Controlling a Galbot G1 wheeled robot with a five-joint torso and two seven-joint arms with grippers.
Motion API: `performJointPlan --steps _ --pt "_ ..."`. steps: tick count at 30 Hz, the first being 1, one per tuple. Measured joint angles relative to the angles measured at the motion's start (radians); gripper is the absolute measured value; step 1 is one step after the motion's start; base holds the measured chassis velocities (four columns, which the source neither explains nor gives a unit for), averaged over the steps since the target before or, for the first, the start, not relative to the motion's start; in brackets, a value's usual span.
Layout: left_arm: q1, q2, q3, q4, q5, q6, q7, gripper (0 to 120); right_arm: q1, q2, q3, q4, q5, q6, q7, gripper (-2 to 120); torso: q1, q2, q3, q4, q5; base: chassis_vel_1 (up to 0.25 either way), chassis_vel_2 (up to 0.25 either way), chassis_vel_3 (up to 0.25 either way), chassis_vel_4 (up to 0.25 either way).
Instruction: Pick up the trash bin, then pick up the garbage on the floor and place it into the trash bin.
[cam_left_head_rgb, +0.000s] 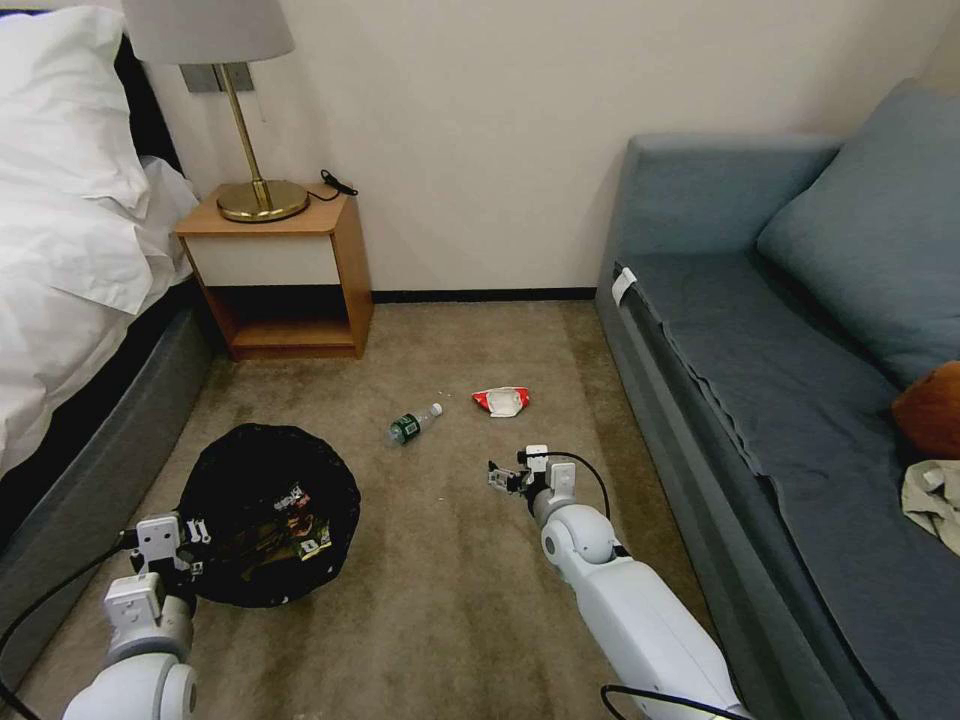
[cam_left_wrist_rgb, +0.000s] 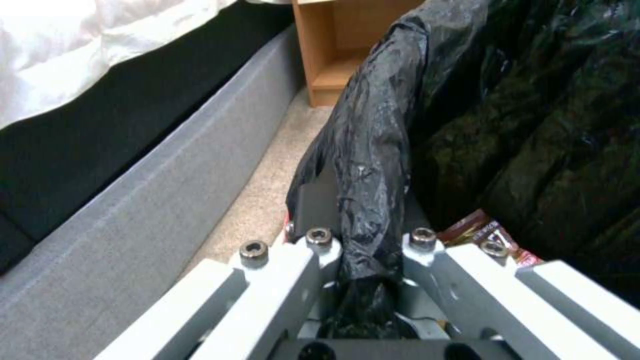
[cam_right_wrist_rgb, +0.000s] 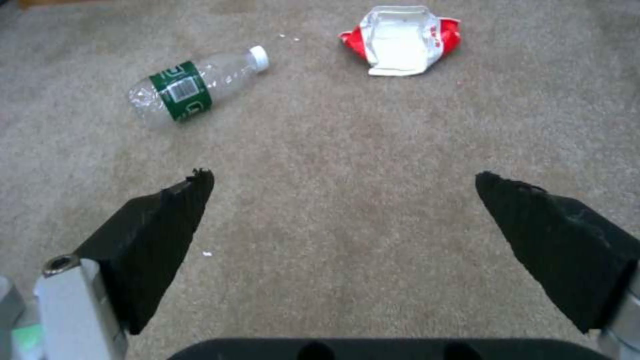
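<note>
The trash bin (cam_left_head_rgb: 268, 515), lined with a crinkled black bag, is at the lower left of the head view. My left gripper (cam_left_head_rgb: 188, 548) is shut on its near rim. The left wrist view shows the bag-covered rim (cam_left_wrist_rgb: 373, 150) pinched in that gripper (cam_left_wrist_rgb: 363, 220). Some wrappers (cam_left_head_rgb: 296, 522) lie inside the bin (cam_left_wrist_rgb: 483, 231). On the carpet ahead lie a clear bottle with a green label (cam_left_head_rgb: 413, 424) (cam_right_wrist_rgb: 183, 90) and a red-and-white wrapper (cam_left_head_rgb: 502, 401) (cam_right_wrist_rgb: 400, 40). My right gripper (cam_left_head_rgb: 503, 478) (cam_right_wrist_rgb: 343, 200) hovers open just short of both, holding nothing.
A bed (cam_left_head_rgb: 70, 250) with a grey base runs along the left, close to the bin. A wooden nightstand (cam_left_head_rgb: 280, 270) with a brass lamp (cam_left_head_rgb: 255, 190) stands by the far wall. A blue sofa (cam_left_head_rgb: 790, 380) lines the right side. Open carpet (cam_left_head_rgb: 450, 600) lies between them.
</note>
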Motion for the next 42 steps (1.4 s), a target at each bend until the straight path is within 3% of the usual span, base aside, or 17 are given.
performJointPlan --steps 17,42 --pt "0.006 0.004 -0.008 0.018 0.002 -0.005 0.001 4 -0.008 0.003 0.01 -0.006 -0.011 0.001 -0.001 100 0.0 0.0 0.0 -0.0001 0.0 -0.053 0.054 0.047 -0.056" --pt "-0.016 0.048 -0.033 0.073 0.004 -0.011 0.008 4 -0.01 0.033 0.028 -0.045 -0.07 -0.005 -0.001 100 0.0 0.0 0.0 0.0 0.0 -0.051 0.052 0.05 -0.055"
